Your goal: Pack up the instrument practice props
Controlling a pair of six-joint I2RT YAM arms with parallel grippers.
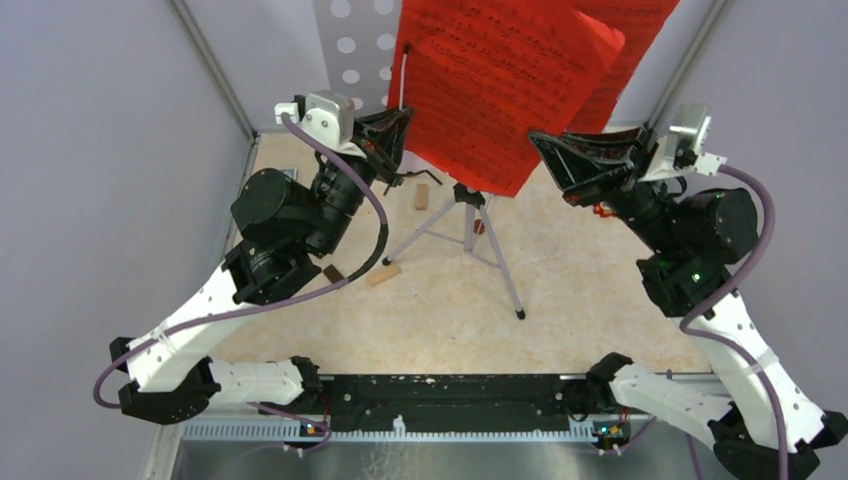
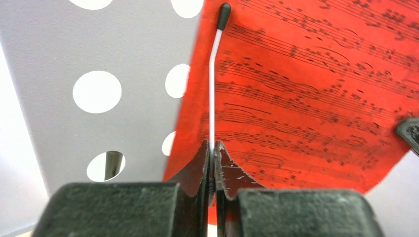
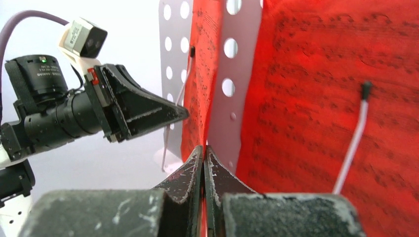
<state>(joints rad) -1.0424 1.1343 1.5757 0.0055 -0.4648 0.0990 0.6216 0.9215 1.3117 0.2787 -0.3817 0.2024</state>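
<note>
Left gripper: the left gripper (image 2: 212,148) is clamped on a thin white wire (image 2: 212,89), fingers squeezing it near its middle from both sides.
Wire: it climbs from the fingertips along the left edge of the front page (image 2: 306,98), lies over the paper and ends in a black tip.
Right gripper: across the way, the right gripper (image 3: 203,149) has its fingers pressed together with a sliver of red showing between them. It's nipping the front page at its lower right edge.
Back page: a second red sheet, the back page (image 1: 630,30), sits behind and to the right, with a second wire (image 3: 350,147) lying over it.
Panel: the white panel (image 2: 138,49), punched with round holes, stands upright behind both sheets and peeks out on the left.
Legs: silver legs (image 1: 499,260) splay out below the pages, feet on the desk (image 1: 580,290), toward its far middle.
Blocks: two tan blocks (image 1: 421,195) lie on the desk left of the legs, not touching them.
Arms: they come in from either side, with the grippers facing each other across the front page.
</note>
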